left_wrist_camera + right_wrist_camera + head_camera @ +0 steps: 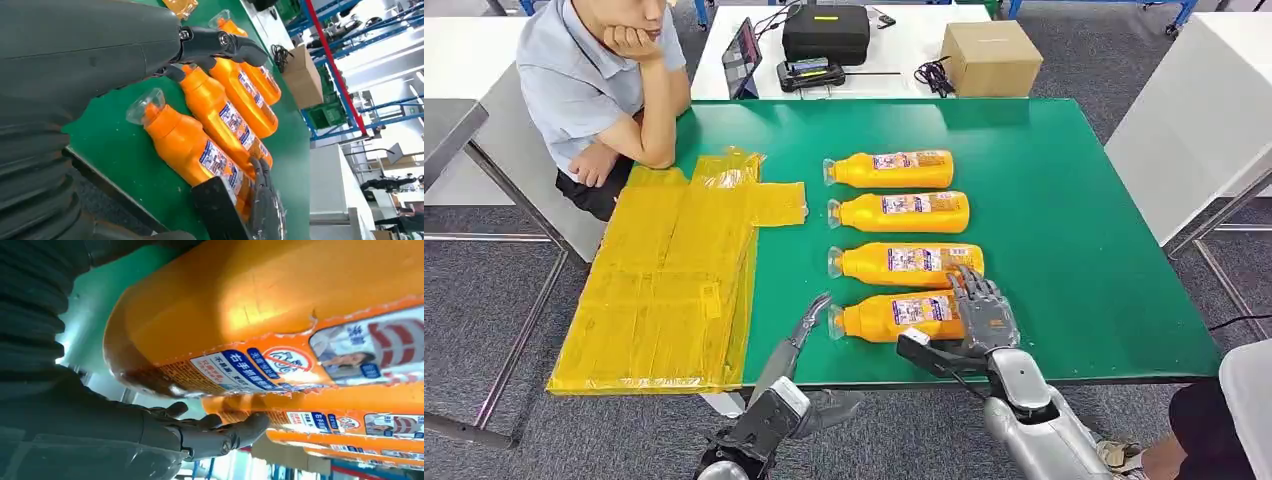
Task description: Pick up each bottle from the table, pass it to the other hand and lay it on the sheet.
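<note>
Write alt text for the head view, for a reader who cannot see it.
The robot's right hand rests over the base end of the nearest of four orange bottles lying in a row on a green table. Its left hand hovers open by that bottle's cap. A yellow sheet lies to the left, beside a seated person.

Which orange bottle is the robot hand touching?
The orange bottle nearest the table's front edge, last in the row of four. The right robot hand rests over its bottom end; the other three lie untouched.

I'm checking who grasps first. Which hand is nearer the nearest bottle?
Right: the right hand is at the nearest bottle's base end; the left hand hovers just off its cap end.
</note>
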Robot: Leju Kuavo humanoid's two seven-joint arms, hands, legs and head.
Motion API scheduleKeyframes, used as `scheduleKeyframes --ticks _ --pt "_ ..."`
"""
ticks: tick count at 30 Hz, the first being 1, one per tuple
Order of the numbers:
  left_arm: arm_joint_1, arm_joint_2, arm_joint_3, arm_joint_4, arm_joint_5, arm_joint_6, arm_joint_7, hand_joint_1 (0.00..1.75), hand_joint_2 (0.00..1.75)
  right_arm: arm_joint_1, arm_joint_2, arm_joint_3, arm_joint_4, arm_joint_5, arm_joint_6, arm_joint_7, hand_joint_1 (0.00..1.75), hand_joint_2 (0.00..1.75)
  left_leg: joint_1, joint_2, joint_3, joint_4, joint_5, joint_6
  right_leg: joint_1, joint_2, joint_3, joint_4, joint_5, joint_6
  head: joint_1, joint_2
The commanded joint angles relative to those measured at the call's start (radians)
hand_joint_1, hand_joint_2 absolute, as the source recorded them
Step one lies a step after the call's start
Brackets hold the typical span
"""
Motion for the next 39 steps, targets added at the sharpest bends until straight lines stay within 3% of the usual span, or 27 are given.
scheduleKeyframes --ticks 1,2,3,4,6,14,15,19,24,25,26,29,31,39 --pt "-0.031 0.020 -0.030 0.039 -0.006 -0.002 0.002 0.00 1.75 0.037 -0.033 0.060 0.030 -0.037 0.034 -0.031 0.28 1.75 0.002 -0.002 0.002 -0.001 -0.001 -0.002 0.002 -0.003 0.003 -0.002 -0.001 -0.002 0.000 0.000" --pt "-0.032 0.020 -0.030 0.039 -0.007 -0.003 0.001 0.00 1.75 0.036 -0.035 0.064 0.029 -0.044 0.035 -0.034 0.42 1.75 0.002 -0.002 0.002 -0.001 -0.001 -0.002 0.002 -0.003 0.004 -0.002 -0.001 -0.003 0.000 0.000" --pt "-0.032 0.020 -0.030 0.039 -0.007 -0.003 0.001 0.00 1.75 0.036 -0.035 0.064 0.029 -0.044 0.035 -0.034 1.68 1.75 0.003 -0.002 0.003 -0.001 -0.001 -0.003 0.003 -0.003 0.005 -0.002 -0.002 -0.004 0.000 0.000" --pt "-0.042 0.025 -0.033 0.047 -0.004 -0.004 0.001 0.00 1.75 0.032 -0.037 0.069 0.032 -0.049 0.041 -0.037 1.75 1.75 0.002 -0.001 0.002 -0.001 -0.001 -0.002 0.002 -0.002 0.004 -0.002 -0.001 -0.003 0.000 0.000" --pt "-0.048 0.026 -0.030 0.053 -0.003 -0.005 0.002 0.00 1.75 0.030 -0.037 0.070 0.033 -0.052 0.042 -0.038 1.66 1.75 0.002 0.001 0.002 -0.001 -0.001 -0.002 0.002 0.000 0.003 -0.001 -0.001 -0.002 0.000 0.000" --pt "-0.049 0.028 -0.029 0.054 -0.003 -0.005 0.002 0.00 1.75 0.030 -0.039 0.068 0.034 -0.052 0.042 -0.038 1.66 1.75 0.001 0.001 0.002 -0.001 -0.001 -0.001 0.002 -0.001 0.003 -0.001 -0.001 -0.002 0.000 0.000" --pt "-0.049 0.028 -0.029 0.054 -0.003 -0.005 0.002 0.00 1.75 0.030 -0.039 0.068 0.034 -0.052 0.042 -0.038 1.54 1.75 0.002 0.001 0.002 -0.001 -0.001 -0.002 0.003 -0.002 0.004 -0.002 -0.001 -0.003 0.000 0.000" --pt "-0.062 0.023 -0.038 0.075 0.017 -0.015 -0.009 0.00 1.75 0.031 -0.044 0.061 0.069 -0.095 0.060 -0.047 1.41 1.75 0.002 0.000 0.003 -0.001 -0.001 -0.002 0.002 -0.002 0.004 -0.002 -0.001 -0.003 0.000 0.000" --pt "-0.063 0.014 -0.041 0.082 0.041 -0.020 -0.024 0.00 1.75 0.039 -0.044 0.034 0.110 -0.180 0.094 -0.088 1.57 1.75 0.002 -0.001 0.003 -0.001 -0.001 -0.002 0.003 -0.003 0.005 -0.003 -0.001 -0.003 0.000 0.000" --pt "-0.065 0.004 -0.033 0.088 0.078 -0.019 -0.055 0.00 1.75 0.042 -0.044 0.017 0.122 -0.257 0.132 -0.151 1.75 1.75 0.003 -0.001 0.003 -0.001 -0.001 -0.003 0.003 -0.004 0.005 -0.003 -0.001 -0.003 0.000 0.000" --pt "-0.076 -0.007 -0.025 0.104 0.120 -0.013 -0.090 0.00 1.75 0.056 -0.037 -0.020 0.131 -0.388 0.196 -0.241 1.75 1.75 0.002 -0.001 0.003 -0.002 0.000 -0.002 0.002 -0.003 0.005 -0.003 -0.001 -0.002 0.000 0.000" --pt "-0.120 -0.031 -0.004 0.160 0.216 0.043 -0.174 0.00 1.75 0.103 -0.049 -0.059 0.107 -0.576 0.265 -0.403 1.75 1.75 0.002 -0.003 0.004 -0.001 0.000 -0.002 0.003 -0.005 0.006 -0.003 -0.001 -0.002 0.000 0.000" --pt "-0.126 -0.048 0.020 0.168 0.271 0.097 -0.215 0.00 1.75 0.138 -0.041 -0.081 0.061 -0.646 0.271 -0.451 1.75 1.75 0.003 -0.003 0.008 -0.001 -0.001 -0.002 0.003 -0.006 0.006 -0.003 -0.002 -0.002 0.001 0.000" --pt "-0.132 -0.063 0.050 0.179 0.356 0.221 -0.315 0.00 1.75 0.146 -0.021 -0.095 -0.002 -0.679 0.244 -0.436 1.75 1.75 0.002 0.001 0.011 0.000 -0.005 -0.001 0.003 0.000 0.010 -0.002 -0.002 -0.001 0.000 0.000"
